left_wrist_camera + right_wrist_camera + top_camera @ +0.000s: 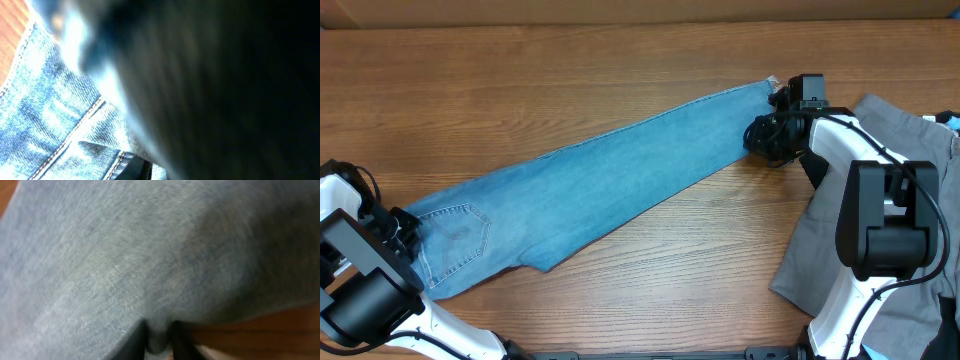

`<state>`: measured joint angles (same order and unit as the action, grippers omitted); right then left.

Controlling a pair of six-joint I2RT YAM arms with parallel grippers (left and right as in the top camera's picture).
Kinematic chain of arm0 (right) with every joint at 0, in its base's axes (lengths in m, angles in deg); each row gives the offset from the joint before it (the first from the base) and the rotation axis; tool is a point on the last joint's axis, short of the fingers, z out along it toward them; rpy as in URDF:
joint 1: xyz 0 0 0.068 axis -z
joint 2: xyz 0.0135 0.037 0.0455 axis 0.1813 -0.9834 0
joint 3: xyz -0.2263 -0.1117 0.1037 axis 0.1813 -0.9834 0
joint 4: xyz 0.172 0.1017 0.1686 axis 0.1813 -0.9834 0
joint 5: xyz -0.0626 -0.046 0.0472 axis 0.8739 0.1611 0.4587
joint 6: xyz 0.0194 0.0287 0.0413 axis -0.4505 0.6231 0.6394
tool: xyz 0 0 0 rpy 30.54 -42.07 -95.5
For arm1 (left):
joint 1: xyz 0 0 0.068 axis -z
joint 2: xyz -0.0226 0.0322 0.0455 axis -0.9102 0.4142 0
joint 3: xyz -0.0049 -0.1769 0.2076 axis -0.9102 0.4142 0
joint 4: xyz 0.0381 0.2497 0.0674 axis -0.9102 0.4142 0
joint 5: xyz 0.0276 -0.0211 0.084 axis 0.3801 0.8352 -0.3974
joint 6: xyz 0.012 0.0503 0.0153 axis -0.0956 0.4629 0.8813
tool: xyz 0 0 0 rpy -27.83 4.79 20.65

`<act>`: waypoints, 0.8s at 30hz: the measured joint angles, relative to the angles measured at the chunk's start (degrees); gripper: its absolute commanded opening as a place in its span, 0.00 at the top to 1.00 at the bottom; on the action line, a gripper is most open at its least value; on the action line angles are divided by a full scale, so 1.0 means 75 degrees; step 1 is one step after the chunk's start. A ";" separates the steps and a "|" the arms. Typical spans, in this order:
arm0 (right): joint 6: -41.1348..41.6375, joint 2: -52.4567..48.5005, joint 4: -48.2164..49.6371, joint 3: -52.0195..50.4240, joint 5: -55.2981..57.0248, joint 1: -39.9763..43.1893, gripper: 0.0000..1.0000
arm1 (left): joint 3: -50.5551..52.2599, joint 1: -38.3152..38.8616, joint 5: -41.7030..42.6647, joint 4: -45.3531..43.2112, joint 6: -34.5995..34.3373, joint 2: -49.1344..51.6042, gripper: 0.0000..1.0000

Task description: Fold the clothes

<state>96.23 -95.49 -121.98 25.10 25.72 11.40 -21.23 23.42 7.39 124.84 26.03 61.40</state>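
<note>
The light-blue denim jeans [590,190] lie stretched out diagonally on the wooden table, waist and stitched back pocket [455,235] at the lower left, leg hem at the upper right. My left gripper [405,228] is at the waist end. The left wrist view shows stitched denim [45,115] very close, with a dark finger [137,170] against a fold of it; it looks shut on the jeans. My right gripper [772,135] is at the hem end. In the right wrist view its fingers [159,342] pinch a fold of blue-grey cloth [125,265].
Grey trousers [820,250] lie at the right under my right arm. A pale-blue piece [948,120] and a black piece [950,335] show at the far right edge. The wooden table [570,70] extends behind the jeans.
</note>
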 measured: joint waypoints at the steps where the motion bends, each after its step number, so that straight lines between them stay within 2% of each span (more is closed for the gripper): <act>1: 0.0052 0.0000 -0.0017 0.0003 0.0026 0.0009 0.96 | 0.0020 0.0000 0.0020 -0.0076 0.0000 0.0000 0.87; 6: 0.0458 -0.0038 -0.0277 0.0152 0.0093 0.0134 0.96 | 0.0070 0.0000 0.0621 -0.0667 0.0268 0.0000 0.80; 10: 0.0833 -0.0157 -0.0629 0.0423 0.0035 0.0577 0.96 | 0.0070 0.0073 0.1877 -0.1183 0.0755 -0.0015 0.71; 11: 0.0898 -0.0184 -0.0670 0.0466 0.0023 0.0676 0.94 | 0.0073 0.0119 0.2130 -0.1282 0.0848 -0.0015 0.69; 13: 0.1037 -0.0251 -0.0790 0.0606 -0.0090 0.0956 0.69 | 0.0076 0.0297 0.2780 -0.1600 0.1195 -0.0015 0.66; 14: 0.0988 -0.0277 -0.0799 0.0664 -0.0146 0.1107 0.64 | 0.0076 0.0428 0.3069 -0.1749 0.1387 -0.0015 0.65; 19: 0.0714 -0.0239 -0.1233 0.1014 -0.0277 0.1766 0.59 | 0.0076 0.1043 0.3893 -0.2069 0.2066 -0.0015 0.60; 24: 0.0251 0.0373 -0.2276 0.1014 -0.0720 0.1545 0.54 | 0.0052 0.1661 0.4202 -0.1894 0.2623 -0.0015 0.59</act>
<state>98.11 -92.69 -139.05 32.70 20.32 22.98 -20.83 35.88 38.90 110.63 45.70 61.29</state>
